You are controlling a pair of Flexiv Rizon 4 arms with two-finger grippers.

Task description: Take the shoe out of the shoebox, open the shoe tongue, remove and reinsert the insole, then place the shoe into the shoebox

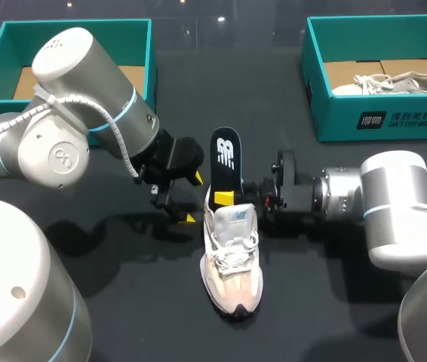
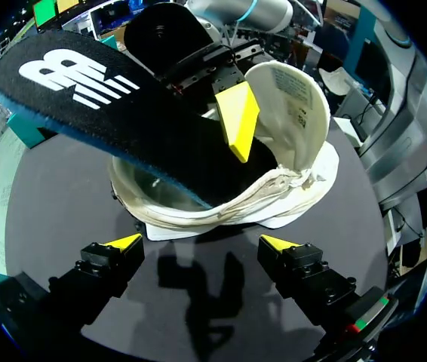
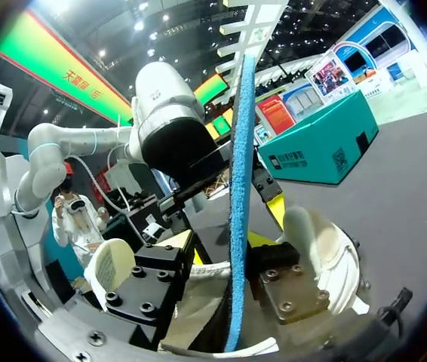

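A beige sneaker (image 1: 232,260) stands on the dark table, toe toward me. Its black insole (image 1: 226,158) sticks up out of the heel opening, leaning on the shoe's collar. My right gripper (image 1: 225,197) comes in from the right at the shoe's collar, with the insole (image 3: 240,136) edge-on between its fingers. The fingers stand a little apart from the insole, open. My left gripper (image 1: 191,199) hangs open just left of the heel. In its own view my left gripper (image 2: 202,243) faces the sneaker (image 2: 221,207) and the insole (image 2: 100,105), holding nothing.
An empty teal shoebox (image 1: 2,45) sits at the back left. Another teal shoebox (image 1: 379,121) at the back right holds a second beige sneaker (image 1: 402,81). Bare dark tabletop lies in front of the shoe.
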